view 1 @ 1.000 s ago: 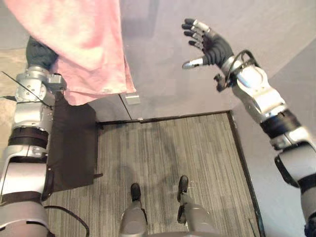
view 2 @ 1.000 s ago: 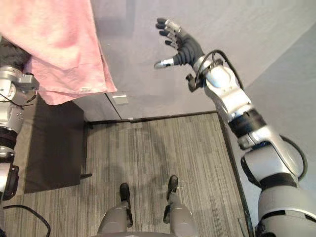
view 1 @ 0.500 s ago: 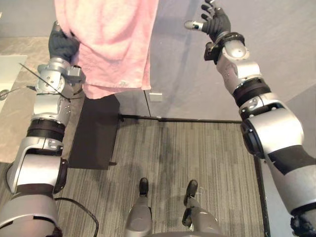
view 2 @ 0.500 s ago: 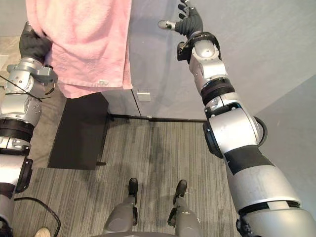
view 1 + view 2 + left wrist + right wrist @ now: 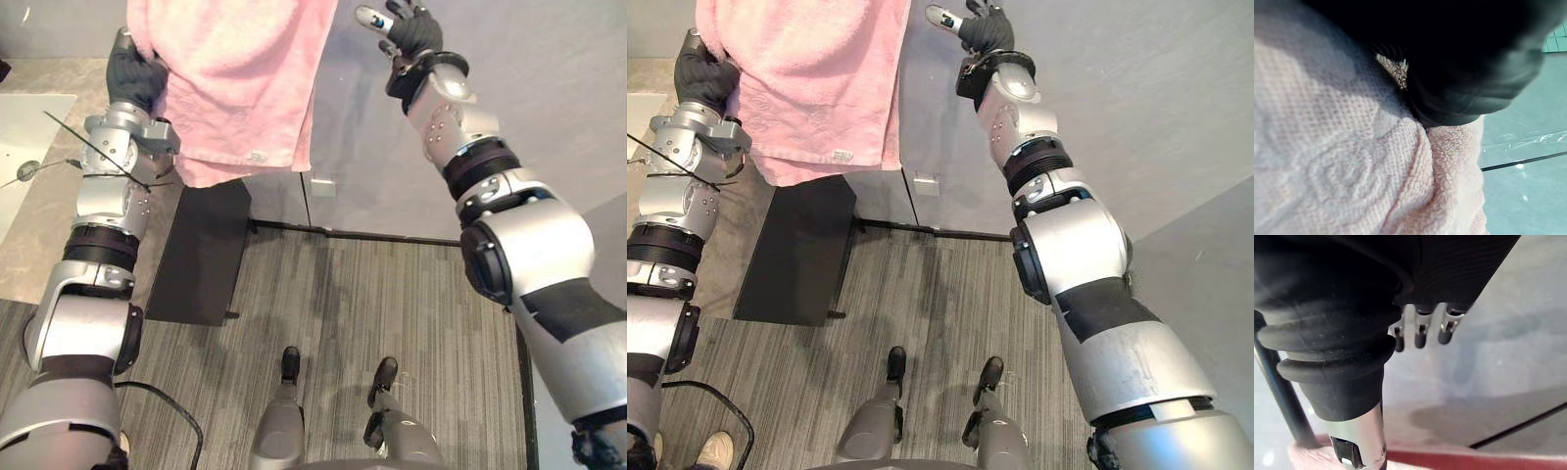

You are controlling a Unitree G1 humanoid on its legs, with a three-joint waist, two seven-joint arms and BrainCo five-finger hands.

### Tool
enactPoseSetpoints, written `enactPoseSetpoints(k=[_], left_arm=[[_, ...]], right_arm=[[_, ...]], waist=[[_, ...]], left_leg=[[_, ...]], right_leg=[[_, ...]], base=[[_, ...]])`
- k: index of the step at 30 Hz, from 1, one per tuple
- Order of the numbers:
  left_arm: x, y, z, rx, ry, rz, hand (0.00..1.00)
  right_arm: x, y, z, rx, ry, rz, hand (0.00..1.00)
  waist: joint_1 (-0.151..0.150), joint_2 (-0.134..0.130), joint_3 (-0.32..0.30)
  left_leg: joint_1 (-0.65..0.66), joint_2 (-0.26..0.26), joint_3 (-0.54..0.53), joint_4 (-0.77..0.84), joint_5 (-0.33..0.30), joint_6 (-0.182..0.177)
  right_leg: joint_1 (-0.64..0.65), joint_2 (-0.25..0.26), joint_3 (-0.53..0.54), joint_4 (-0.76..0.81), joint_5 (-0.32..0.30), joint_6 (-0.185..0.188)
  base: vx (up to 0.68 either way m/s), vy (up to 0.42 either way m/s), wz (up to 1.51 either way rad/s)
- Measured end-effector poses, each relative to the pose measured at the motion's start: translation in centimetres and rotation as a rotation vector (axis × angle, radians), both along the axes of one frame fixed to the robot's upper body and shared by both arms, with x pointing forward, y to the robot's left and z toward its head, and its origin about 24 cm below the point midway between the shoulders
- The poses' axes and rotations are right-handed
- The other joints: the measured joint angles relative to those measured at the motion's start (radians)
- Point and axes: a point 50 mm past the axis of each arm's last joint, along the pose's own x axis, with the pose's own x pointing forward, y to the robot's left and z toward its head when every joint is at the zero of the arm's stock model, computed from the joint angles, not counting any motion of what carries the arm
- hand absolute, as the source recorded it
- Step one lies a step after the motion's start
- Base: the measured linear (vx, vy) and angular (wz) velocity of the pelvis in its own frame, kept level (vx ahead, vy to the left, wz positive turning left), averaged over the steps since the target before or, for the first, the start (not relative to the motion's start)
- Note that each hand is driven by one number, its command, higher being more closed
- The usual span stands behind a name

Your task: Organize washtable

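Pink terry towel hangs in the air at upper centre, its left edge held up high, lower hem loose in front of the plain grey wall. It covers part of the wall and the far corner of the worktop. Wall takes the whole upper right. Grey striped carpet floor lies below it, with a dark skirting line between them. Beige stone worktop runs along the left side and has a white sunken basin set in it. Black flat panel sits under the towel's hem, against the worktop's end and reaching down to the carpet.

Left hand is raised over the worktop, fingers closed on the towel's left edge. In the left wrist view the terry bunches right against its dark cover. Right hand is up near the towel's right edge, apart from it, fingers spread and relaxed and holding nothing, grey wall behind it.

Small white wall plate sits low on the wall, just beside the towel's bottom right corner. Small white label is on the towel's hem. A person's light shoe is on the carpet at lower left.
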Motion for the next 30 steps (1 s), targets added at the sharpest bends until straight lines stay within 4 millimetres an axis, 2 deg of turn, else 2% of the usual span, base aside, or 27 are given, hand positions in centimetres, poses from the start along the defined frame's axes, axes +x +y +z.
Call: enactPoseSetpoints(k=[3, 5, 8, 11, 12, 14, 18, 25, 30], left_arm=[[0.3, -1.2, 2.0, -0.018, -0.046, -0.018, 1.00], [0.4, -2.4, 3.0, -0.034, -0.075, -0.046, 1.00], [0.6, -3.1, 3.7, -0.064, -0.096, -0.058, 1.00], [0.9, -4.5, 4.1, -0.082, -0.100, -0.086, 1.00], [1.0, -5.2, 4.5, -0.089, -0.109, -0.099, 1.00], [1.3, -7.7, 5.8, -0.096, -0.124, -0.159, 1.00], [1.4, -9.9, 6.2, -0.133, -0.135, -0.223, 1.00], [1.9, -9.6, 5.5, -0.160, -0.103, -0.198, 1.00], [1.7, -7.9, 5.7, -0.142, -0.106, -0.155, 1.00]], right_arm=[[-0.3, 1.0, 0.6, 0.004, -0.014, 0.027, 0.00], [-0.5, 2.1, 0.7, 0.002, -0.016, 0.052, 0.00], [-1.0, 3.4, 2.0, -0.004, -0.045, 0.080, 0.00], [-1.5, 4.4, 3.0, -0.025, -0.072, 0.089, 0.00], [-1.7, 4.8, 3.4, -0.028, -0.082, 0.093, 1.00], [-2.1, 5.7, 3.8, -0.030, -0.095, 0.114, 1.00], [-2.4, 7.3, 3.4, -0.057, -0.097, 0.143, 1.00], [-2.3, 6.5, 3.6, -0.099, -0.112, 0.094, 1.00], [-2.0, 4.7, 4.5, -0.099, -0.134, 0.052, 1.00]], waist=[[0.002, 0.001, 0.001], [0.020, 0.004, 0.002], [0.024, 0.019, 0.014], [0.023, 0.019, 0.026], [0.023, 0.018, 0.038], [0.019, 0.016, 0.062], [0.014, 0.012, 0.074], [0.003, 0.003, 0.083], [-0.006, -0.014, 0.102]], left_leg=[[-0.034, 0.003, -0.019, 0.000, 0.010, -0.005], [-0.047, 0.004, -0.020, 0.000, 0.011, -0.005], [-0.066, 0.004, -0.029, 0.000, 0.013, -0.005], [-0.081, 0.005, -0.035, 0.000, 0.015, -0.005], [-0.084, 0.005, -0.039, 0.000, 0.017, -0.006], [-0.095, 0.005, -0.048, 0.000, 0.021, -0.006], [-0.112, 0.005, -0.048, 0.000, 0.023, -0.006], [-0.095, 0.006, -0.040, 0.000, 0.023, -0.006], [-0.074, 0.007, -0.027, 0.000, 0.023, -0.006]], right_leg=[[-0.024, 0.002, -0.017, 0.000, 0.001, -0.001], [-0.036, 0.003, -0.019, 0.000, 0.001, -0.001], [-0.047, 0.003, -0.032, 0.000, 0.001, -0.001], [-0.057, 0.004, -0.040, 0.000, 0.001, -0.001], [-0.058, 0.004, -0.043, 0.000, 0.001, -0.001], [-0.063, 0.004, -0.052, 0.000, 0.001, -0.001], [-0.080, 0.004, -0.053, 0.000, 0.003, -0.003], [-0.067, 0.004, -0.047, 0.001, 0.003, -0.003], [-0.054, 0.005, -0.036, 0.001, 0.007, -0.009]], base=[[-0.01, 0.008, 0.16], [0.00, 0.007, 0.02], [-0.01, 0.026, 0.09], [-0.01, 0.027, 0.08], [-0.02, 0.028, 0.11], [-0.03, 0.032, 0.11], [-0.01, 0.007, 0.01], [0.00, 0.019, -0.02], [-0.04, 0.038, -0.06]])
